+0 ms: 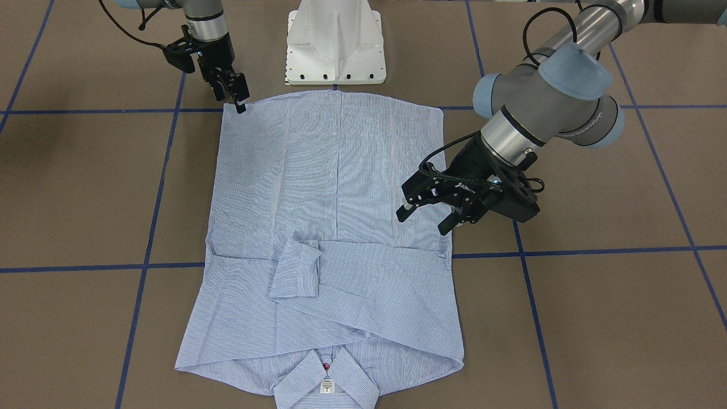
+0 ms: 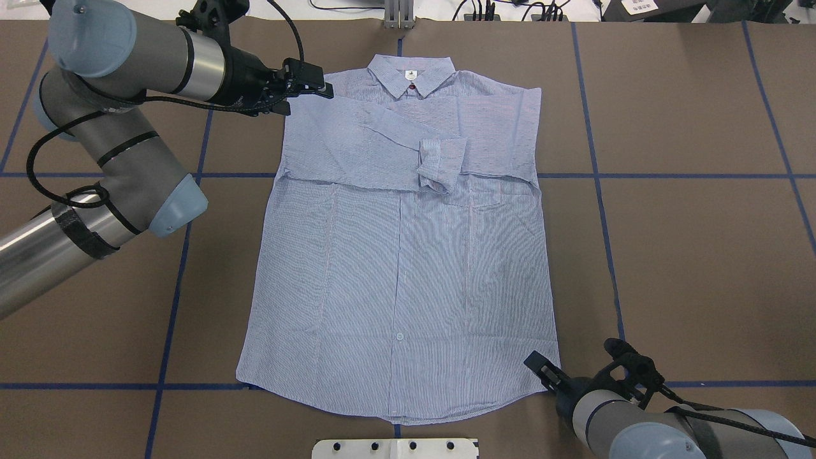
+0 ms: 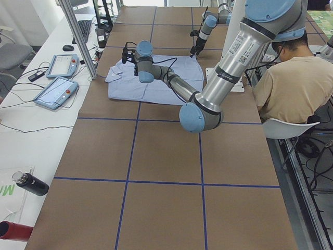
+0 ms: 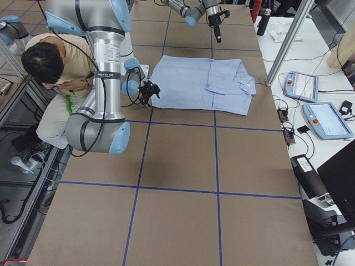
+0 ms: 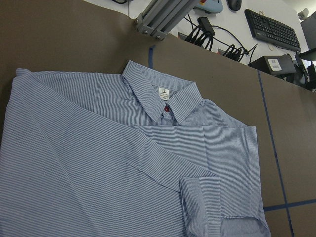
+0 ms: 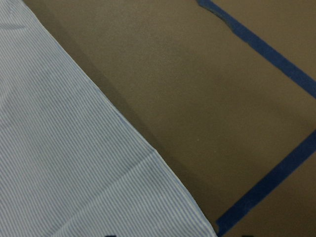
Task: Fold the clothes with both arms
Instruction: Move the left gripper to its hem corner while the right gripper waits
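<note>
Flat on the brown surface point(image 2: 688, 268), face up and buttoned: shirt point(image 2: 395, 268), hem toward the white base point(image 1: 335, 51), collar point(image 2: 412, 71) at the far end. Across the chest, one sleeve point(image 2: 357, 137) folded over from the robot's left, cuff point(image 2: 440, 164) just past the button line. Inside the collar, small white label point(image 5: 163, 92), with a red button point(image 5: 167, 108) just below. Above the shirt's side on the robot's left, clear of the cloth: left tool point(image 1: 423, 221), jaws wide apart and holding nothing. Looks down in its wrist view on collar, shoulders and folded sleeve. Down at the hem corner point(image 6: 192, 224) on the robot's right, close to the base: right tool point(image 1: 238, 105), tips at the cloth edge. Seems parted too, going by two dark tips set far apart at the bottom edge of its wrist view, with the corner lying flat on the surface between them; grips no cloth as far as can be seen. Around the shirt, blue tape lines point(image 2: 669, 175) marking a grid on the surface. Beside the surface in both side views, a seated person point(image 3: 291, 86) in a beige top.
</note>
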You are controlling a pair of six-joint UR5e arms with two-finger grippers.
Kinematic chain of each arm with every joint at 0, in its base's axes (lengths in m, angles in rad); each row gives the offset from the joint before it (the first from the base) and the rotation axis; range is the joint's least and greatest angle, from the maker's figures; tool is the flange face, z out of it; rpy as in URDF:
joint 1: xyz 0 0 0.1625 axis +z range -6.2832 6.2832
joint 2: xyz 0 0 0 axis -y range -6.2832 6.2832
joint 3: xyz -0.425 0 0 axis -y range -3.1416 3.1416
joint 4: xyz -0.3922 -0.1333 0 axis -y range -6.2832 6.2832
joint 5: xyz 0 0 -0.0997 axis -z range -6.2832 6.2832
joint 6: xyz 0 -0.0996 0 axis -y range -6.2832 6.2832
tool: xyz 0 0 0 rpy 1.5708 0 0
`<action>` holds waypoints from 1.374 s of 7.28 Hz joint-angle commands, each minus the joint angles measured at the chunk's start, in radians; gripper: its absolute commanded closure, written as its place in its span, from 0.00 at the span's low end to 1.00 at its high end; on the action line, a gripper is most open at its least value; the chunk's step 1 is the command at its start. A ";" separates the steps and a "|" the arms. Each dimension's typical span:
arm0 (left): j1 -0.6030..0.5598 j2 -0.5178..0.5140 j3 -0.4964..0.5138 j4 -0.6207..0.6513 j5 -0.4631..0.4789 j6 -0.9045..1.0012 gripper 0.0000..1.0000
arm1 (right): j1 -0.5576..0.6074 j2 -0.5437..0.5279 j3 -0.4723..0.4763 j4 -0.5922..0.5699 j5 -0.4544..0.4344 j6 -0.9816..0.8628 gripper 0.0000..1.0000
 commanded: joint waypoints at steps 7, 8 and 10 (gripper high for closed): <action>0.005 0.094 -0.068 0.000 -0.001 -0.013 0.02 | 0.001 -0.004 0.003 0.000 -0.003 0.006 1.00; 0.012 0.156 -0.141 0.002 0.003 -0.063 0.02 | 0.002 -0.006 0.019 0.000 -0.002 0.006 1.00; 0.133 0.288 -0.246 0.000 0.069 -0.227 0.02 | 0.004 -0.006 0.055 0.000 0.004 0.004 1.00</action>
